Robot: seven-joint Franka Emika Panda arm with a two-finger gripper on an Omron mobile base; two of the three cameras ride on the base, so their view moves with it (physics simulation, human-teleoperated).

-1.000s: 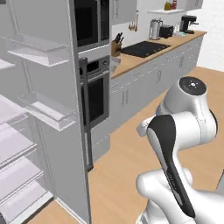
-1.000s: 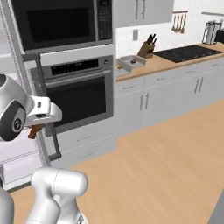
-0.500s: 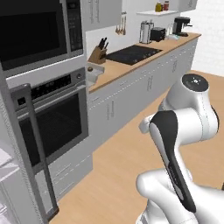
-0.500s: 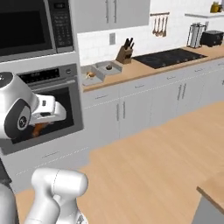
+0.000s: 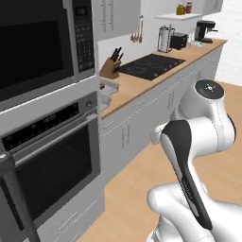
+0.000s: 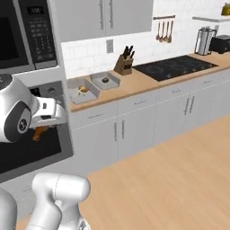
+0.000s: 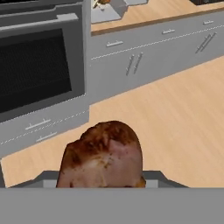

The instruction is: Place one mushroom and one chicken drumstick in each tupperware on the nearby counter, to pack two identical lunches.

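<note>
A browned chicken drumstick (image 7: 105, 153) fills the lower middle of the hand view and hides the fingertips. In the right base view my gripper (image 6: 42, 128) is shut on that drumstick (image 6: 37, 134), held in front of the oven door, left of the counter (image 6: 143, 83). Two grey tupperware sit side by side on the counter's left end: the nearer one (image 6: 77, 97) holds a small orange-brown item, the farther one (image 6: 112, 82) a small dark item. Both items are too small to name. A tupperware corner (image 7: 107, 13) shows at the top of the hand view.
A built-in oven (image 5: 52, 160) with a microwave (image 5: 38, 42) above stands left of the counter. A knife block (image 6: 123, 65) and the black stovetop (image 6: 175, 67) lie further along. Grey cabinet fronts (image 6: 134, 130) run below, with open wooden floor (image 6: 179, 179) before them.
The whole picture has shifted: the base has moved from the open fridge past the oven toward the counter. The drumstick stays in the gripper.
</note>
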